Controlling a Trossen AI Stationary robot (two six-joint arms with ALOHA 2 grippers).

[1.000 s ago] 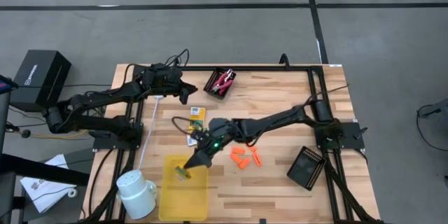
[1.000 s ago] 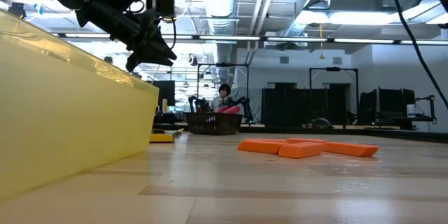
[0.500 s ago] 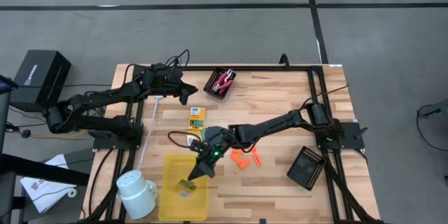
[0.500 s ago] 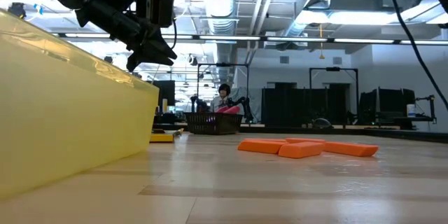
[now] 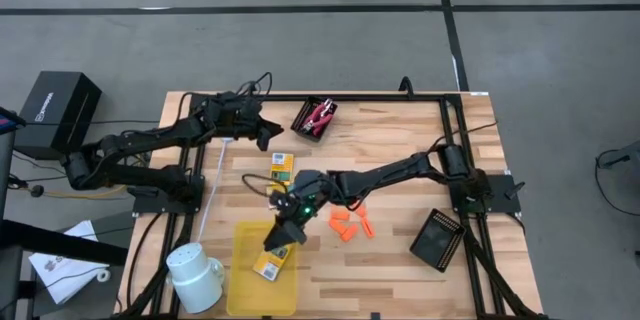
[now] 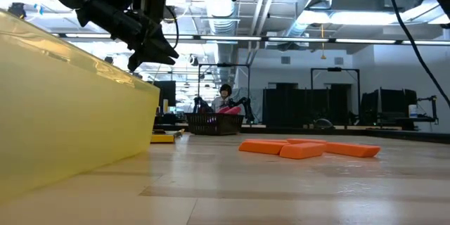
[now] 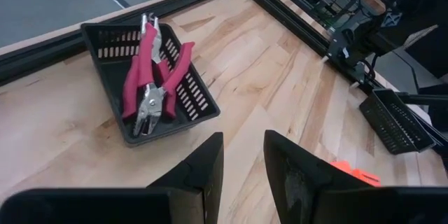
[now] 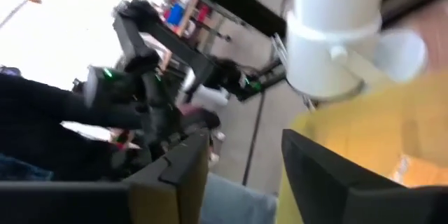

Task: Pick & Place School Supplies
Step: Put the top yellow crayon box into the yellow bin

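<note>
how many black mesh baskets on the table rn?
2. Far basket at the back edge, holding the red-handled tools; near basket beside the right arm's base. None seems hidden.

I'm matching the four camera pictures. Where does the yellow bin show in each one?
High view: yellow bin, lower middle, beside the white mug.
Low view: big translucent wall filling the left.
Left wrist view: not in it.
Right wrist view: yellow surface at right.
Shared landmark: the white mug.

packets (image 5: 281,167): 3 | orange pieces (image 5: 349,224): about 5 | pink-handled tools (image 7: 150,69): 2 | mug (image 5: 195,272): 1
</note>
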